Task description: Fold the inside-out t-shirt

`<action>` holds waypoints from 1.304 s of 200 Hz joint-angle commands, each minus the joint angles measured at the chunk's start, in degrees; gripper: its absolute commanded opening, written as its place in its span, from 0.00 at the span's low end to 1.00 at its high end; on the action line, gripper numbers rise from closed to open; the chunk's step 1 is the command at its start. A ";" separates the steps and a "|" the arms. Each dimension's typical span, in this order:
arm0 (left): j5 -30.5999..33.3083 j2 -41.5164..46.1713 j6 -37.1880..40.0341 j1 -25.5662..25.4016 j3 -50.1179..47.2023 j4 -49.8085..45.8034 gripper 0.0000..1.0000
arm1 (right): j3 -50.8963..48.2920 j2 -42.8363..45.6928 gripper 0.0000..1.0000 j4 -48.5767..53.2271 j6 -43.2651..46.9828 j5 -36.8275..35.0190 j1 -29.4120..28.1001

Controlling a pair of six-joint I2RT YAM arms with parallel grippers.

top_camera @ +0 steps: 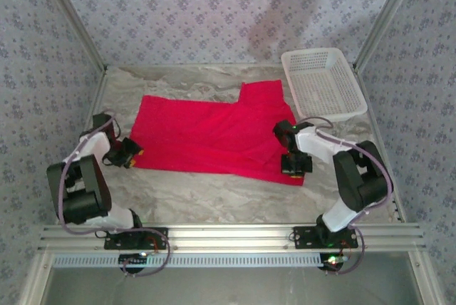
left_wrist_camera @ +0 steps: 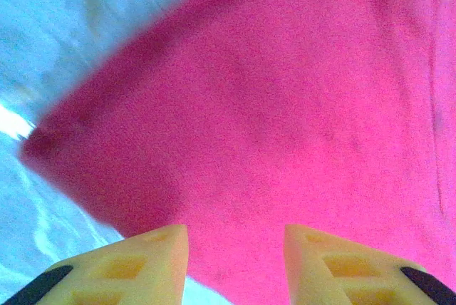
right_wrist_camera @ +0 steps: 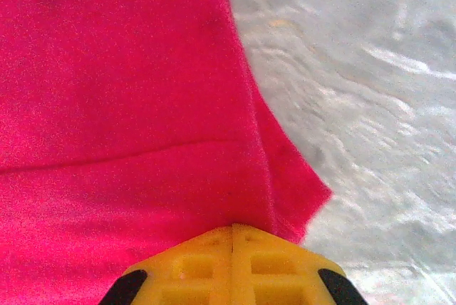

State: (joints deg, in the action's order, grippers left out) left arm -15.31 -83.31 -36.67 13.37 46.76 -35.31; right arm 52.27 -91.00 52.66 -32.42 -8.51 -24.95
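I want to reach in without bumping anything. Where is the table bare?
Bare table runs along the near side, between the t-shirt and the arm bases. Another strip lies behind the t-shirt, left of the basket. Crowded: the right side, where basket, right gripper and t-shirt corner stand close; the left gripper sits at the t-shirt's left edge.

White plastic lattice basket (top_camera: 324,84) sitting at the far right corner of a grey marbled table (top_camera: 214,191). Small-patterned walls (top_camera: 178,6) closing in three sides. Ribbed aluminium rail (top_camera: 228,234) along the near edge.
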 commanded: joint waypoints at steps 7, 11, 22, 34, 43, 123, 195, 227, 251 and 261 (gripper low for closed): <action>1.98 7.80 -2.06 -6.12 -2.48 -2.99 0.40 | 4.99 7.49 0.08 3.46 -1.94 -0.90 -3.98; 2.54 8.64 -2.09 -6.47 -2.25 -3.17 0.40 | 5.58 8.44 0.14 3.00 -2.29 -0.35 -4.67; 4.34 10.71 -2.06 -6.79 -1.09 -3.27 0.40 | 6.17 10.33 0.28 0.28 -3.16 2.61 -6.01; 6.12 12.07 -1.51 -6.92 0.45 -3.98 0.40 | 5.77 11.69 0.40 -4.38 -5.25 6.51 -7.22; 7.02 12.42 -1.16 -6.91 1.73 -5.17 0.40 | 5.49 11.83 0.46 -7.17 -6.70 7.83 -8.16; 4.76 10.14 -0.86 -6.95 1.69 -3.91 0.40 | 7.82 -0.69 0.47 -13.42 -9.04 7.14 -11.43; 5.02 10.44 -0.34 -6.94 2.40 -4.32 0.40 | 11.99 -7.11 0.00 -14.12 -7.00 6.02 -10.73; 4.91 10.72 -0.36 -6.92 2.36 -4.20 0.40 | 21.18 -7.32 0.00 -6.30 -5.17 -0.09 -11.35; 4.46 10.56 -0.60 -6.94 2.37 -3.92 0.40 | 26.90 -11.13 0.00 -4.86 -0.57 -1.90 -11.02; 4.17 10.40 -0.74 -6.94 2.36 -3.96 0.40 | 30.18 -14.21 0.00 -4.79 1.52 -2.65 -10.73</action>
State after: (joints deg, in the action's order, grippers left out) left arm -10.28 -72.97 -37.54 6.35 48.93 -38.83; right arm 76.53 -99.46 43.72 -36.67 -6.90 -35.92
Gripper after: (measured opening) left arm 0.398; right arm 0.046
